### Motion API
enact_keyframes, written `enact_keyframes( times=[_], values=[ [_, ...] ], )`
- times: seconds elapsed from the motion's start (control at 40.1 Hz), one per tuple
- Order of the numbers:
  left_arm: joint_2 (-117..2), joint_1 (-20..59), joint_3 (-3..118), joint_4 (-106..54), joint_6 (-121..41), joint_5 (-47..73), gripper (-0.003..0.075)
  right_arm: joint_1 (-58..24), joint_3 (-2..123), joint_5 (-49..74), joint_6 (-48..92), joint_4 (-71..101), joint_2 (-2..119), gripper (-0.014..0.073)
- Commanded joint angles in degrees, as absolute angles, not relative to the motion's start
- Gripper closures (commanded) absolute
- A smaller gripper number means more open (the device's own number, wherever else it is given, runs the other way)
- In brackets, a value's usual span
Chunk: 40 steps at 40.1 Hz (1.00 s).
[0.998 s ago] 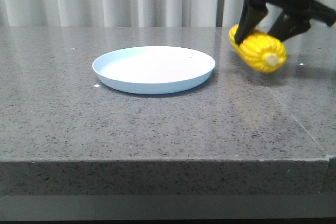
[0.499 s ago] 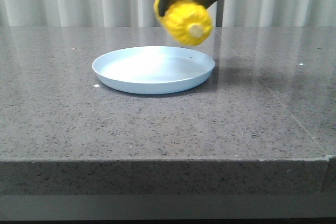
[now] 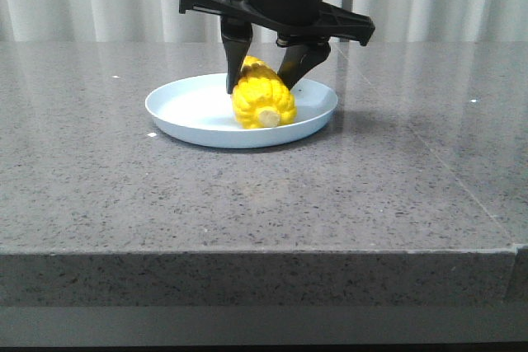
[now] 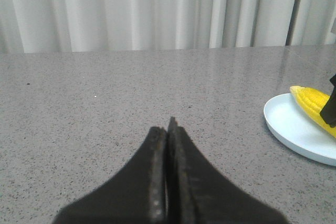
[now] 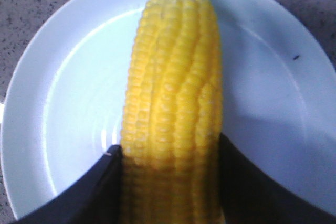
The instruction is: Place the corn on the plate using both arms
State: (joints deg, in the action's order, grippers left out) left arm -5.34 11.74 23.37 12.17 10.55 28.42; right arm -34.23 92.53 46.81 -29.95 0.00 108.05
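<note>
The right gripper (image 3: 266, 80) is matte black throughout. A wide, flat crossbar with angular, wing-like ends spans its top, and two tapering fingers (image 3: 236, 59) descend from it, narrowing toward their tips. Above the bar sits a dark rounded housing with a small green indicator light, and a thin black cable loops off its upper right. The left gripper (image 4: 168, 145) is black too, its wedge-shaped fingers showing dull, slightly rough inner edges.

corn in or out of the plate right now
In. The corn lies on its side inside the plate rim, the right gripper shut on it at both flanks.
</note>
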Motion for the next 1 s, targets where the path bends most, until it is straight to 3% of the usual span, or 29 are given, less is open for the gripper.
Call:
enact_keyframes(
  times=[0.0, 0.225, 0.349, 0.524, 0.624, 0.774, 0.973],
  values=[
    [-6.04, 11.82, 24.84, 12.63, 11.01, 24.2, 0.0741, -34.24, 94.53, 43.86, -30.22, -0.82, 104.94, 0.027],
    [-6.04, 11.82, 24.84, 12.63, 11.01, 24.2, 0.0741, -34.24, 94.53, 44.53, -30.22, -0.82, 104.94, 0.0],
    [-6.04, 11.82, 24.84, 12.63, 11.01, 24.2, 0.0741, -34.24, 95.68, 45.81, -30.22, -1.1, 104.24, -0.004],
    [-6.04, 11.82, 24.84, 12.63, 11.01, 24.2, 0.0741, -34.17, 98.15, 46.54, -30.17, -3.25, 101.3, -0.0029],
    [-6.04, 11.82, 24.84, 12.63, 11.01, 24.2, 0.0741, -33.61, 98.82, 46.88, -30.17, -3.25, 100.26, 0.0095],
    [-6.04, 11.82, 24.84, 12.63, 11.01, 24.2, 0.0741, -33.02, 98.89, 47.03, -30.17, -3.31, 99.47, 0.043],
    [-6.04, 11.82, 24.84, 12.63, 11.01, 24.2, 0.0741, -30.69, 98.89, 47.8, -30.17, -3.63, 98.14, 0.0668]
  ],
)
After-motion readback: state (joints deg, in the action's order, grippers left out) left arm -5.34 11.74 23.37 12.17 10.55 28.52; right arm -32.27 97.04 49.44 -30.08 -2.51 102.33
